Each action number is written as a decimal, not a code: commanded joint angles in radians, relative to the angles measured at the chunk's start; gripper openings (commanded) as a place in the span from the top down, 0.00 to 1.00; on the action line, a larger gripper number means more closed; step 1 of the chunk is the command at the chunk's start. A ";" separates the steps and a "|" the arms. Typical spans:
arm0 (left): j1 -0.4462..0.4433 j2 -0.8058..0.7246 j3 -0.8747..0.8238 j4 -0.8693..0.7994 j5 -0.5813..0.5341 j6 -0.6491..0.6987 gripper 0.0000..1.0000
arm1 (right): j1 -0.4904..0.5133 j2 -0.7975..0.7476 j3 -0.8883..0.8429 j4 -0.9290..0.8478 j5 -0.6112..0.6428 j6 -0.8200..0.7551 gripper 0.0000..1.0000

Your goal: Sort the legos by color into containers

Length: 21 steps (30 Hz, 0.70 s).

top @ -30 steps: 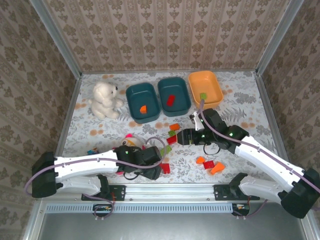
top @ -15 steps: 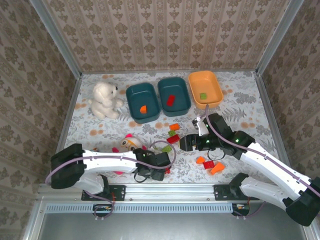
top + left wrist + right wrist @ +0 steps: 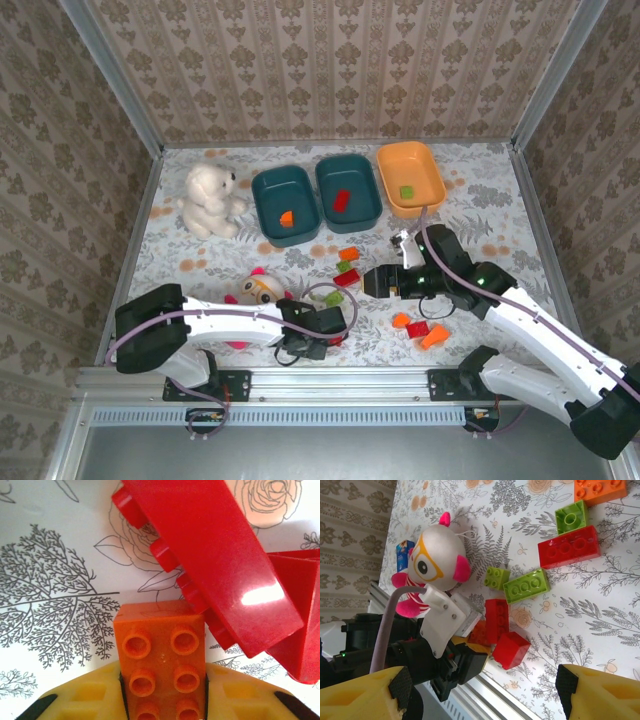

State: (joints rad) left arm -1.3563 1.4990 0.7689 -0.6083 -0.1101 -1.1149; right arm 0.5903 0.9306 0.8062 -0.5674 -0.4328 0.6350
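The left gripper (image 3: pixel 162 702) has been closed on an orange brick (image 3: pixel 161 645), lying on the table (image 3: pixel 50 555) beside a red brick (image 3: pixel 215 565). It is best lifted straight up, with the right gripper (image 3: pixel 485 690) held spread

The left gripper (image 3: pixel 162 695) pinches an orange brick (image 3: pixel 160 640) between its yellow fingers (image 3: pixel 95 700), studs up. Just beyond it, slightly right, a long red brick (image 3: pixel 215 565) tilts over a second red brick (image 3: pixel 297 635).
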 commanded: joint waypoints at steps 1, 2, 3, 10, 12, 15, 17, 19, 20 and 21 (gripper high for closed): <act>-0.005 0.011 0.027 -0.077 -0.056 -0.005 0.71 | -0.016 -0.001 -0.006 0.017 -0.077 0.017 0.22; -0.006 -0.002 0.038 -0.106 -0.065 -0.009 0.72 | -0.020 -0.001 -0.001 0.024 -0.096 0.017 0.22; -0.007 -0.022 0.052 -0.145 -0.076 -0.014 0.72 | -0.029 -0.001 0.009 0.025 -0.121 0.014 0.22; 0.062 -0.186 0.215 -0.383 -0.163 0.018 0.73 | -0.110 0.001 0.137 -0.016 -0.231 -0.013 0.22; 0.144 -0.219 0.273 -0.404 -0.162 0.079 0.73 | -0.135 0.020 0.194 -0.019 -0.230 -0.014 0.22; 0.307 -0.224 0.370 -0.392 -0.122 0.211 0.73 | -0.157 0.068 0.286 -0.010 -0.146 -0.014 0.22; 0.424 -0.199 0.440 -0.378 -0.090 0.307 0.73 | -0.163 0.114 0.341 0.018 -0.081 -0.011 0.22; 0.536 -0.152 0.505 -0.355 -0.051 0.392 0.73 | -0.167 0.164 0.376 0.083 -0.031 0.001 0.22; 0.592 -0.118 0.538 -0.342 -0.023 0.429 0.73 | -0.171 0.199 0.396 0.106 -0.008 0.012 0.22; 0.645 -0.073 0.580 -0.333 0.004 0.462 0.74 | -0.173 0.237 0.421 0.118 0.009 0.022 0.22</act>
State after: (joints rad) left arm -0.8089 1.3476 1.2747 -0.9379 -0.1757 -0.8333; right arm 0.4274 1.0912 1.1774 -0.5179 -0.5194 0.6350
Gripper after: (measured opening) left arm 0.320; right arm 0.781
